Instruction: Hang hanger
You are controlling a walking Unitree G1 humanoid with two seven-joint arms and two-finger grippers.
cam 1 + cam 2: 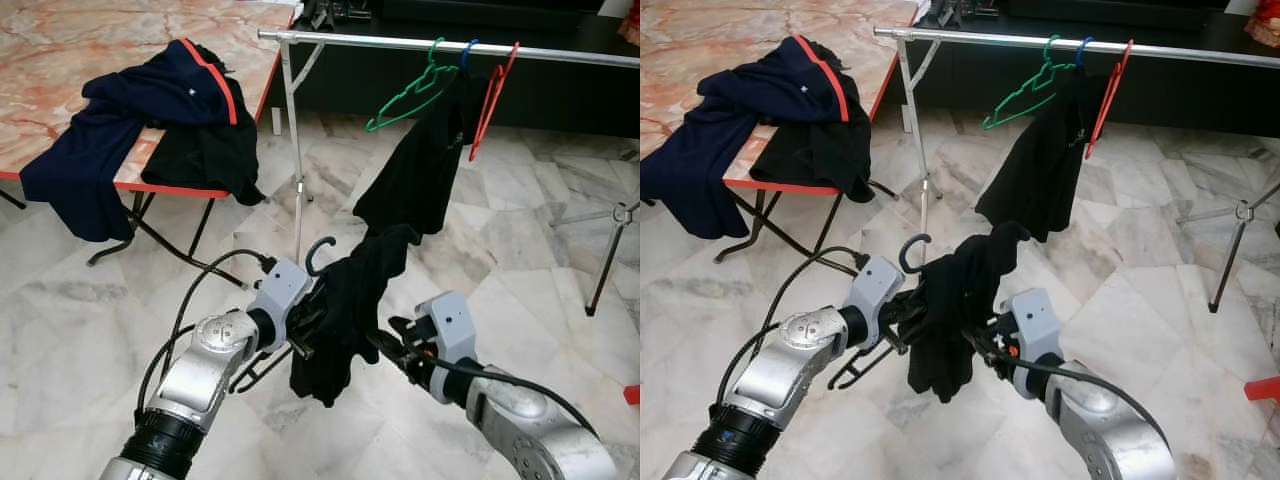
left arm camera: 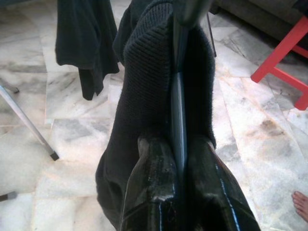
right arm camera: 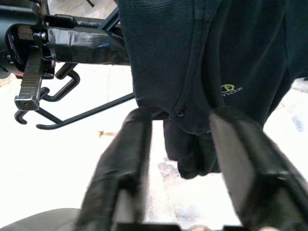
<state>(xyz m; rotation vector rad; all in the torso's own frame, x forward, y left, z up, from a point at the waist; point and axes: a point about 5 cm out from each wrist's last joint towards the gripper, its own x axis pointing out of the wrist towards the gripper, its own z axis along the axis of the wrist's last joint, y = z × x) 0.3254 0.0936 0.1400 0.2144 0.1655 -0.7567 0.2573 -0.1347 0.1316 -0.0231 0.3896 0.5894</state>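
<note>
My left gripper (image 1: 306, 325) is shut on a dark hanger (image 2: 178, 120), whose hook (image 1: 318, 251) points up. A black garment (image 1: 352, 300) is draped over that hanger, bunched and hanging low. In the left wrist view both fingers (image 2: 153, 192) clamp the hanger bar with knit cloth on either side. My right gripper (image 3: 185, 163) is open just right of the garment, whose lower fold hangs between its fingers (image 3: 126, 163). Beyond stands a metal clothes rail (image 1: 420, 44) with a green hanger (image 1: 404, 100), a red hanger (image 1: 489, 100) and a hung black shirt (image 1: 420, 165).
A marble-topped folding table (image 1: 60, 60) at the left carries a navy and black pile of clothes (image 1: 160, 110). The rail's upright (image 1: 293, 140) stands beside the table. A red stool (image 2: 284, 62) and a person's bare foot (image 2: 301, 204) are on the marble floor.
</note>
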